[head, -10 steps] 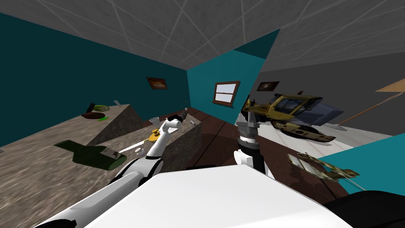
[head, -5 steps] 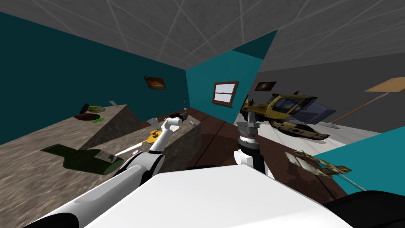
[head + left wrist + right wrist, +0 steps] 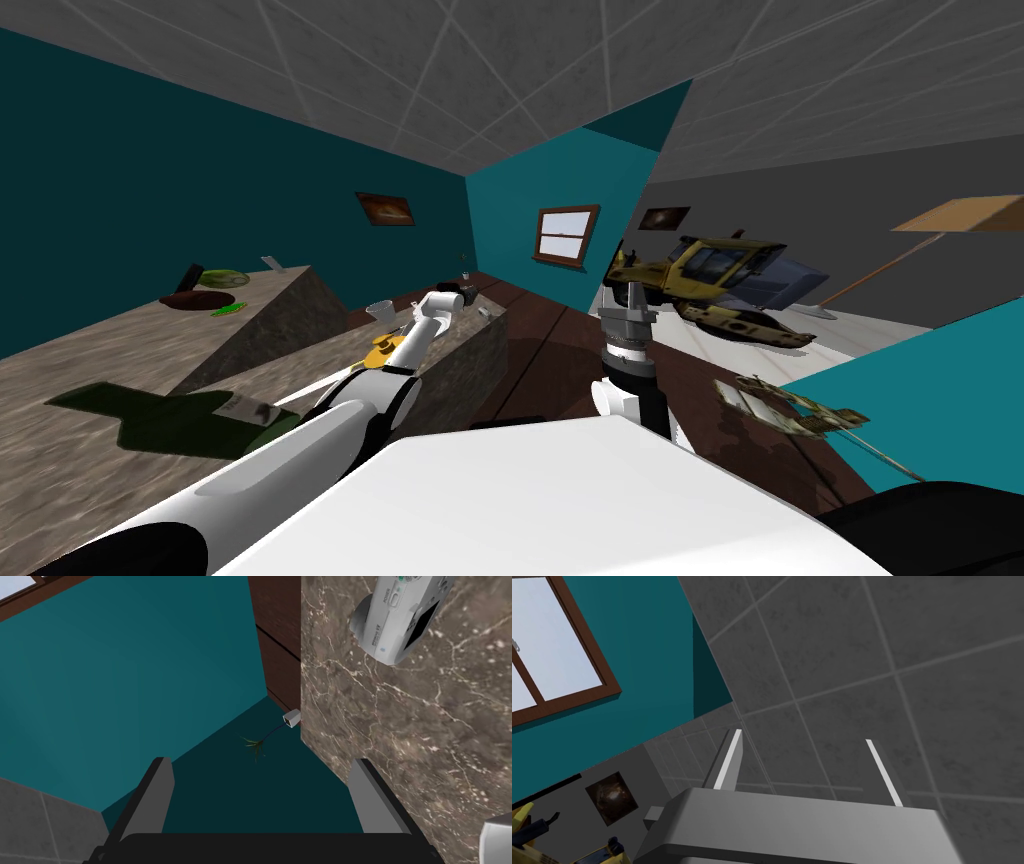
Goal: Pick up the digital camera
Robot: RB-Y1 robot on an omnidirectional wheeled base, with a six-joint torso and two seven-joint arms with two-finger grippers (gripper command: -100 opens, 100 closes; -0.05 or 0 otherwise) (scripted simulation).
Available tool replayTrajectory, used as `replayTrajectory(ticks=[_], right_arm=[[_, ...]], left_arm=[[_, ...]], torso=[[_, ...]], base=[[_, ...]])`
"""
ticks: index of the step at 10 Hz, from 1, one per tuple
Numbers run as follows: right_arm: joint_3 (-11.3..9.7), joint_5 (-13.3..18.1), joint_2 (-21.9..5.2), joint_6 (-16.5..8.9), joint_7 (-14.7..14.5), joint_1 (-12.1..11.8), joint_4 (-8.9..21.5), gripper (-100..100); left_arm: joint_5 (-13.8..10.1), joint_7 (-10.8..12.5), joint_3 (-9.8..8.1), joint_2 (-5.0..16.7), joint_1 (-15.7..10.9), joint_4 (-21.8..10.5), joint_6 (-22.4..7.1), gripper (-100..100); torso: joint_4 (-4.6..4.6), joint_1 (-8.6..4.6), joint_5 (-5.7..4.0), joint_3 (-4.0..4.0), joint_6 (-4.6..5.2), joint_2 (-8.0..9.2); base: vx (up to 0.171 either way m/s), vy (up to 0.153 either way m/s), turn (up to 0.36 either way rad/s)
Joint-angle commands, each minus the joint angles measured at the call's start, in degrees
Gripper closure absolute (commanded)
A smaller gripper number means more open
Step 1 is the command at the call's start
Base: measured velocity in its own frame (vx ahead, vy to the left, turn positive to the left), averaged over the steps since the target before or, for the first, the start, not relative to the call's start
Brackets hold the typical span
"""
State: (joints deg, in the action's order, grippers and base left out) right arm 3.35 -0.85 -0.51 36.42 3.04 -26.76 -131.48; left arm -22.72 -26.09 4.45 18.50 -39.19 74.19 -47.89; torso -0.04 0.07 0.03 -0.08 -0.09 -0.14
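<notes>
Marbled countertop (image 3: 425,726), seen from the left wrist: digital camera (image 3: 400,618) lies beyond empty, spread left gripper (image 3: 260,763).

- The camera (image 3: 400,616) has a smooth, silvery shell that I read as plastic, with a flat black screen.
- The counter (image 3: 425,726) looks to me like polished brown stone, veined white.
- The floor (image 3: 545,345) is dark wood planking.
- The ceiling (image 3: 862,651) is matt, mottled grey tile.
- The left gripper (image 3: 259,762) has plain matt grey fingers.
</notes>
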Motion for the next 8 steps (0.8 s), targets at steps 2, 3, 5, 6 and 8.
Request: replayTrajectory(ticks=[2,3,5,6,8], right_arm=[[0.0,0.0,0.0,0.0,0.0,0.0,0.0,0],[0.0,0.0,0.0,0.0,0.0,0.0,0.0,0],[0.0,0.0,0.0,0.0,0.0,0.0,0.0,0],[0.0,0.0,0.0,0.0,0.0,0.0,0.0,0],[0.0,0.0,0.0,0.0,0.0,0.0,0.0,0]], left_arm=[[-0.8,-0.6,0.68,0.4,-2.6,-3.5,-4.4,-100],[-1.5,-1.2,1.4,0.6,-5.0,-5.7,-6.0,-100],[-2.1,-1.8,2.12,0.8,-7.4,-8.5,-9.4,-100],[-2.1,-1.8,2.12,0.8,-7.5,-10.0,-11.1,-100],[-2.7,-2.3,2.86,0.9,-9.7,-12.3,-13.9,-100]], torso=[[0.0,-0.01,-0.01,0.0,0.03,-0.02],[0.0,0.0,0.0,-0.01,0.0,-0.02],[-0.02,0.02,0.0,-0.06,0.0,-0.1],[-0.02,0.01,-0.01,-0.07,0.03,-0.13],[-0.01,-0.01,0.0,-0.01,-0.01,-0.02]], base=[[0.025,0.01,-0.061],[0.046,0.014,-0.057],[0.05,0.017,-0.063],[0.041,0.014,-0.031],[0.024,0.006,-0.017]])
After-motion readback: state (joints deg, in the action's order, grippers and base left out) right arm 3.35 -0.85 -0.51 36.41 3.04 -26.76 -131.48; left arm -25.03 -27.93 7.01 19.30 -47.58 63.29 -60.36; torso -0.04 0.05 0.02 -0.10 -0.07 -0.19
